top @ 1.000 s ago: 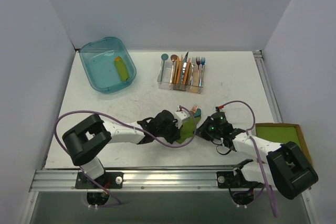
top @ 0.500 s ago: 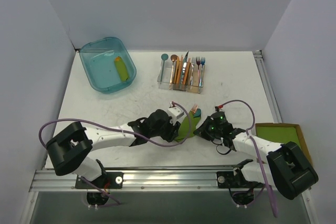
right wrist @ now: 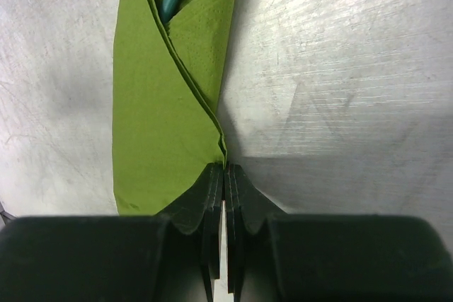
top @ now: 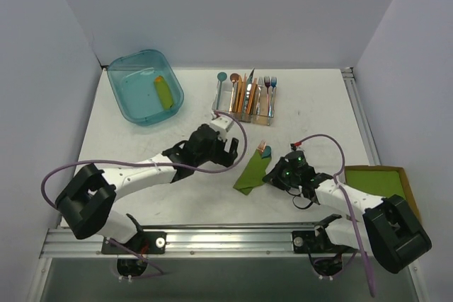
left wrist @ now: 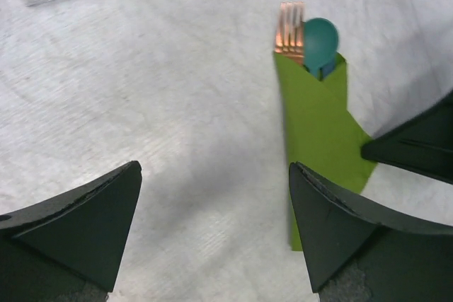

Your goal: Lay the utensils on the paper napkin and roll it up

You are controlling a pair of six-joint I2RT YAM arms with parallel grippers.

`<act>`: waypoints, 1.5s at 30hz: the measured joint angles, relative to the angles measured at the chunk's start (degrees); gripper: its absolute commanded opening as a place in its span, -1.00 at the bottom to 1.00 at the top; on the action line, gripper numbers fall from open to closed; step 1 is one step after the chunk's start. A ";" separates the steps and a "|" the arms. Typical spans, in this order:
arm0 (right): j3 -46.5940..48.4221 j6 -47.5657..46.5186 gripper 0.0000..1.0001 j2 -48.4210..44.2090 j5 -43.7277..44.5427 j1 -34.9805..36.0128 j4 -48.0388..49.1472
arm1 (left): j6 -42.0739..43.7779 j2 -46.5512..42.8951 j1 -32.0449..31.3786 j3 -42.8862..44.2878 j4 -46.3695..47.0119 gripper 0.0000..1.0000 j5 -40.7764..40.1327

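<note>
While our right gripper [right wrist: 224, 169] sits with jaws pressed together at the edge of the paper napkin [right wrist: 163, 118], which wraps the fork [left wrist: 289, 25] and spoon [left wrist: 320, 37] mid-table, we should press lightly and roll evenly; our left gripper [left wrist: 214, 171] hangs wide open nearby.

Bright, even overhead light; soft shadows on the white table [top: 318, 111]. Left wrist view mildly blurred, its dark fingers [left wrist: 71, 224] perhaps out of focus; right wrist view sharper, table grain crisp.
</note>
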 measured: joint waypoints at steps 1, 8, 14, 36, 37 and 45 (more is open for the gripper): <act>0.00 0.02 -1.00 -0.11 0.02 0.00 -0.13 | -1.16 -0.37 2.23 -0.85 0.55 0.88 1.05; -0.04 0.00 -1.00 -1.57 0.17 0.00 -0.68 | -3.19 0.24 10.69 -0.24 0.83 0.87 11.10; -0.26 -0.15 -1.00 -1.92 0.22 0.00 -1.07 | -1.22 8.70 7.21 11.21 -2.47 0.88 14.64; -0.87 -0.13 -1.00 -2.60 0.68 -0.02 -1.29 | 3.69 37.59 -2.95 40.11 -22.10 0.88 9.77; -0.87 -0.11 -1.00 -2.60 0.68 -0.02 -1.31 | 3.69 38.16 -2.97 40.44 -22.51 0.88 9.77; -0.92 -0.09 -1.00 -2.60 0.72 -0.02 -1.29 | 3.78 39.21 -3.08 42.32 -22.75 0.87 10.32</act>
